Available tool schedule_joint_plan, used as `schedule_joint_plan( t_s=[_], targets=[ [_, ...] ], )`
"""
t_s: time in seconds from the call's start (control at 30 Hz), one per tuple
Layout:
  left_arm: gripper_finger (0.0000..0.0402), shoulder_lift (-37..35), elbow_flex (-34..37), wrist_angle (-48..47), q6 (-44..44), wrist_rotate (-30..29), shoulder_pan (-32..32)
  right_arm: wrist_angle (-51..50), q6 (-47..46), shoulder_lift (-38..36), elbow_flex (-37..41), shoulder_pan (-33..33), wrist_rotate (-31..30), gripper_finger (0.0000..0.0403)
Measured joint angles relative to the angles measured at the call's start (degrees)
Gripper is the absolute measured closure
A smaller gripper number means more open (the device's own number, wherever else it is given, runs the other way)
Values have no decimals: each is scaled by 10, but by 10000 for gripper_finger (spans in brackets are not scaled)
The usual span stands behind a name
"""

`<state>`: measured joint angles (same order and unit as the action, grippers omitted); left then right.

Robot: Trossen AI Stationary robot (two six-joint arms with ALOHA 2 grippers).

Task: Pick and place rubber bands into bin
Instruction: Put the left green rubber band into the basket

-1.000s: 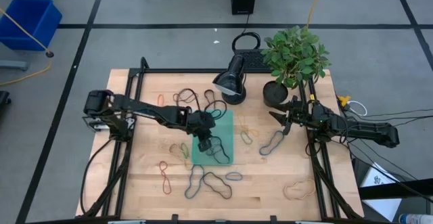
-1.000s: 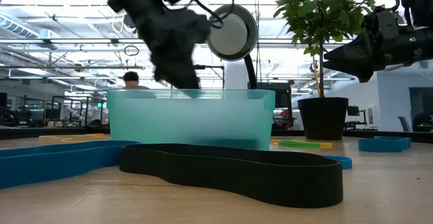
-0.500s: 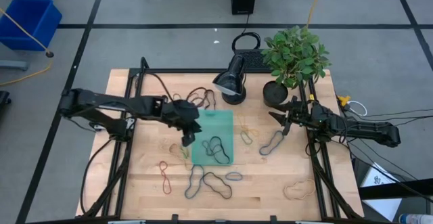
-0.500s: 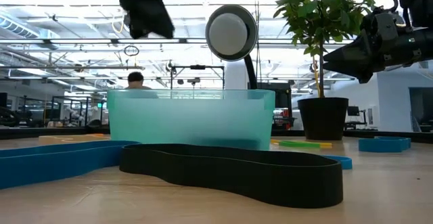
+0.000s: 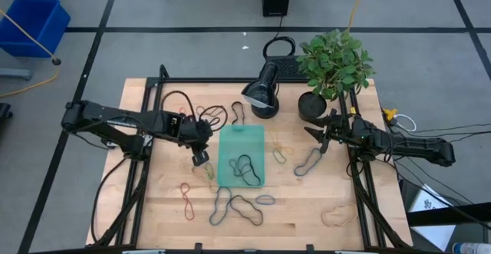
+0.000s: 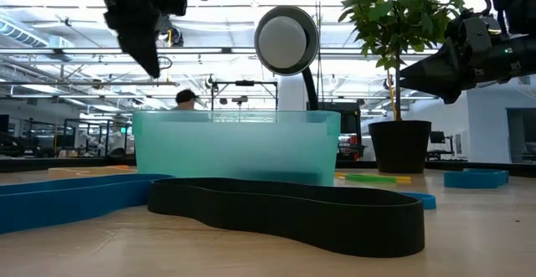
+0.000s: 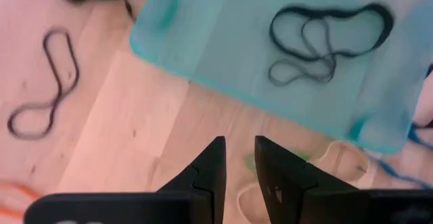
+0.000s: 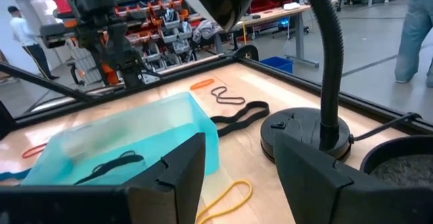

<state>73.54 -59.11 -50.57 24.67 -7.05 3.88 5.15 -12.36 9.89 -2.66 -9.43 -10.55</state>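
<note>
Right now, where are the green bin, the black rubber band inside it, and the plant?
bin (image 5: 239, 135): high view, bare floor near its far end.
black rubber band (image 5: 245, 169): high view, on its tangled loops.
plant (image 5: 335, 61): high view, middle of its leaves.

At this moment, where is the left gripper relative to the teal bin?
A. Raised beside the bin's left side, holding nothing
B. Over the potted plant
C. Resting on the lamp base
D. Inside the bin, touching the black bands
A: the high view shows the left gripper just off the left edge of the teal bin, and its wrist view shows nothing between the narrowly parted fingers, with black rubber bands lying in the bin.
</note>
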Motion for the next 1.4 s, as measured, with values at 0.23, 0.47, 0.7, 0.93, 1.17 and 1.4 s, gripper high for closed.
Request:
schedule_joint_plan(
  t_s=[0.23, 0.47, 0.7, 0.93, 1.17, 1.4],
  targets=[
    [316, 0, 33, 14, 42, 26, 0, 2, 0, 4, 0, 0, 0, 234],
    [316, 0, 65, 11, 67, 28, 0, 2, 0, 6, 0, 0, 1, 234],
    [316, 0, 69, 16, 86, 11, 0, 1, 0, 5, 0, 0, 1, 234],
    [316, 0, 69, 36, 83, 23, 0, -4, 0, 5, 0, 0, 1, 234],
    [316, 0, 69, 59, 12, 22, 15, -13, 0, 5, 0, 0, 1, 234],
    [316, 0, 72, 68, -71, 19, 45, -16, 0, 5, 0, 0, 1, 234]
  ],
)
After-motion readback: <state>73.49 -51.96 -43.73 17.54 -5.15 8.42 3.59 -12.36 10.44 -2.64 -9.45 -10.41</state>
